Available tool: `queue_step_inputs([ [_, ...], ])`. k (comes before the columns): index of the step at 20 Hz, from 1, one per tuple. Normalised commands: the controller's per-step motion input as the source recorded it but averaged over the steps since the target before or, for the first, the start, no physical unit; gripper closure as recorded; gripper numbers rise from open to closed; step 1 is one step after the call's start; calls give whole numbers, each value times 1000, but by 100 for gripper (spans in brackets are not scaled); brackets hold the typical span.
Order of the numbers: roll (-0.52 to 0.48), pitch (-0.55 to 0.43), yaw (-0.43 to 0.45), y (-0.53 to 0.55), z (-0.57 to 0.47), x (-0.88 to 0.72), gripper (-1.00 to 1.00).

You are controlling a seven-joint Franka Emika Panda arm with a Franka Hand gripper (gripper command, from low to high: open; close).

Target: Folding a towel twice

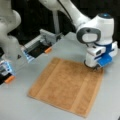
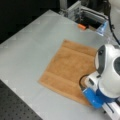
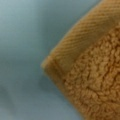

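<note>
The orange-brown towel (image 1: 66, 86) (image 2: 67, 68) lies flat and unfolded on the grey table (image 1: 27, 107) (image 2: 30, 50), with lighter bands near two opposite edges. My gripper (image 1: 95, 67) is down at the towel's far right corner in a front view; the same gripper (image 2: 86, 86) stands over the towel's bottom right corner, under the white and blue hand. Its fingertips show just below the hand in the first front view. The wrist view is filled by that towel corner (image 3: 85, 75), very close, with bare table beside it and no fingers in sight.
A metal fixture (image 1: 42, 41) (image 2: 75, 10) with orange handles (image 1: 47, 50) (image 2: 81, 26) stands at the table's back edge. Another white arm base (image 1: 8, 32) rises at a front view's left. A black perforated board (image 2: 15, 105) lies beyond the table edge.
</note>
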Motion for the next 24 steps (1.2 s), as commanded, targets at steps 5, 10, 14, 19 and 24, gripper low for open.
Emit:
queue_step_inputs([
  [5, -409, -26, -37, 179, -88, 268, -100],
  [10, -381, -40, -16, 178, -61, 202, 100],
  [14, -331, -15, -22, 140, -65, 116, 100],
  [19, -297, 13, -29, 106, -41, 56, 100],
  [24, -262, 41, -28, 65, 2, 9, 100],
])
